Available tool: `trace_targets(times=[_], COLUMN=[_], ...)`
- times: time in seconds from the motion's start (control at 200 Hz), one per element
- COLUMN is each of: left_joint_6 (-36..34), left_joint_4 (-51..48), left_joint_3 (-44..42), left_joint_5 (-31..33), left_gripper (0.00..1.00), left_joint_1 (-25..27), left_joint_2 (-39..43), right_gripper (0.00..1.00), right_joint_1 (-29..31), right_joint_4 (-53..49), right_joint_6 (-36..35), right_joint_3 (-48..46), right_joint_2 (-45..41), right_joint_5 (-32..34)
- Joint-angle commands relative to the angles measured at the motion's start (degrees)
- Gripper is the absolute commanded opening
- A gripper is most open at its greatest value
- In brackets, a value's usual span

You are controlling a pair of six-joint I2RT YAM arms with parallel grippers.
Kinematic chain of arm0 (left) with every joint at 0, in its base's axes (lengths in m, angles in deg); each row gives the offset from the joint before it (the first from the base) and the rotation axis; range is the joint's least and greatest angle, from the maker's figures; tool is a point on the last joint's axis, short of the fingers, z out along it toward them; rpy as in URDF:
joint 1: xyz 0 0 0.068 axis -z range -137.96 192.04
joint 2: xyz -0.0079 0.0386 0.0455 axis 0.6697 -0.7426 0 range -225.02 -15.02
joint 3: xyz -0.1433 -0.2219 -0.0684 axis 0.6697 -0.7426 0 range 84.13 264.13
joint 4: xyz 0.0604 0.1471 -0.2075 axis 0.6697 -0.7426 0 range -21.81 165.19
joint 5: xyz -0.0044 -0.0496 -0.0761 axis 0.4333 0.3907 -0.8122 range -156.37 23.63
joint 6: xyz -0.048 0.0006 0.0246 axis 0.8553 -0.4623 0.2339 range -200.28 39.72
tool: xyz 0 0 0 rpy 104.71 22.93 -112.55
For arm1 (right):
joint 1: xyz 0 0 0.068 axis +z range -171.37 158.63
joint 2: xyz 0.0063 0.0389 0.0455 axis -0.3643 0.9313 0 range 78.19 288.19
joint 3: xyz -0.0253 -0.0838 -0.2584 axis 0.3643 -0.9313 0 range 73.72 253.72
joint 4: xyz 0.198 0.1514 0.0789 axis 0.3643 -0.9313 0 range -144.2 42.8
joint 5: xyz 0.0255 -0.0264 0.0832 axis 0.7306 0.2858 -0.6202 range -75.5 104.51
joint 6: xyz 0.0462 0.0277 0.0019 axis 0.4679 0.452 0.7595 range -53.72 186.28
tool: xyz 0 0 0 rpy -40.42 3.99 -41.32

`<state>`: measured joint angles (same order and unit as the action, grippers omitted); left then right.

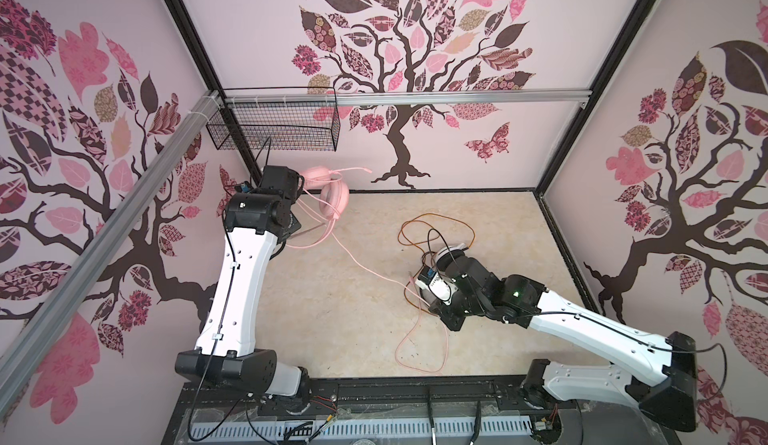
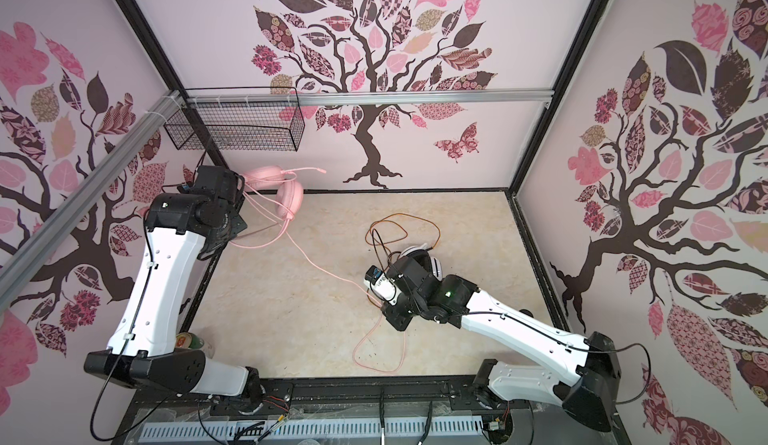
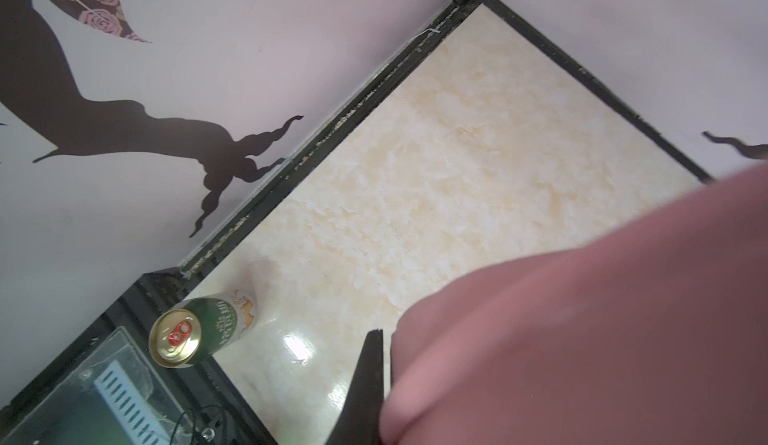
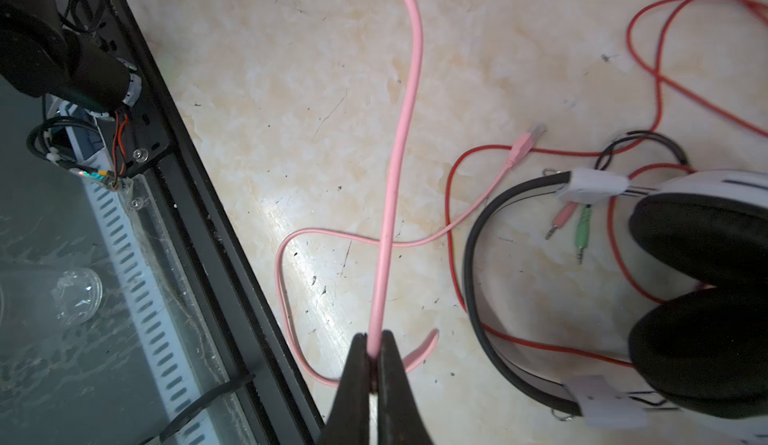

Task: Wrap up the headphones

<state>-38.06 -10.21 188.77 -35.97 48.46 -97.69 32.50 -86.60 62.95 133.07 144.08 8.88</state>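
Jaws pressed together, the right pincer [image 4: 373,349] pinches the pink cable [image 4: 400,131]. We see the cable run straight away from the dark tapered tips, while a slack loop of it lies on the counter [image 4: 291,90] beneath. Just beside that pincer, untouched by it, lies the white-and-black headset [image 4: 698,256], its thin orange-red cable [image 4: 451,214] sprawled around it in loose curves. The pink headset [image 1: 330,193] is well apart at the far left corner, raised off the counter next to the left pincer [image 3: 376,355]. In the left wrist view a soft pink mass sits hard against the one dark finger we can see. That pincer is closed and seems to grip the pink headset, though the contact itself is hidden from us.

The pink headset is matte, with round padded cups and a thin mic boom. Its smooth cable ends in a small pink plug [image 4: 525,144]. The other headset has black cushioned pads, a white shell and a slim black-and-white band. Two jack plugs [image 4: 583,227], one pink and one green, lie by the band.

The counter is glossy, cream and marbled, scuffed with dark specks. A green can [image 3: 199,333] stands upright at its near left corner. Pale walls [image 1: 498,139] carry tree decals in brown and pink, and a black wire basket [image 1: 274,125] hangs from the back rail.
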Motion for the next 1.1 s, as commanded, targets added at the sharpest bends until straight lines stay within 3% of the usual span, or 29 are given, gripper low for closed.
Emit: trace_targets(times=[0.0,0.09,0.305,0.54,0.675,0.83,1.095], left_joint_6=[-0.4,-1.5,-1.6,2.5,2.6,-5.0,-21.7], left_joint_4=[4.6,5.4,2.4,-9.6,-12.1,-7.7,8.0], left_joint_3=[-3.6,-6.6,-8.9,-4.9,-5.2,-7.7,-18.6], left_joint_5=[2.5,2.6,9.4,25.9,28.9,26.5,9.1], left_gripper=[0.0,0.0,0.0,0.0,0.0,0.0,0.0], left_joint_1=[0.2,0.5,2.5,14.6,21.2,28.4,36.5], left_joint_2=[3.0,4.0,2.0,-8.7,-12.4,-11.9,-1.2], right_gripper=[0.0,0.0,0.0,0.0,0.0,0.0,0.0], right_joint_1=[0.2,0.2,0.2,0.2,0.2,0.2,0.0], right_joint_4=[-3.8,-5.4,-7.0,-6.9,-3.3,0.0,5.4], right_joint_6=[-1.8,-3.0,-5.7,-9.7,-10.4,-12.4,-14.1], right_joint_3=[4.9,7.6,14.9,24.2,29.3,32.6,31.1], right_joint_2=[-1.7,-1.6,-2.8,0.6,3.2,6.3,9.0], right_joint_5=[6.0,8.5,12.5,17.0,17.8,20.7,21.6])
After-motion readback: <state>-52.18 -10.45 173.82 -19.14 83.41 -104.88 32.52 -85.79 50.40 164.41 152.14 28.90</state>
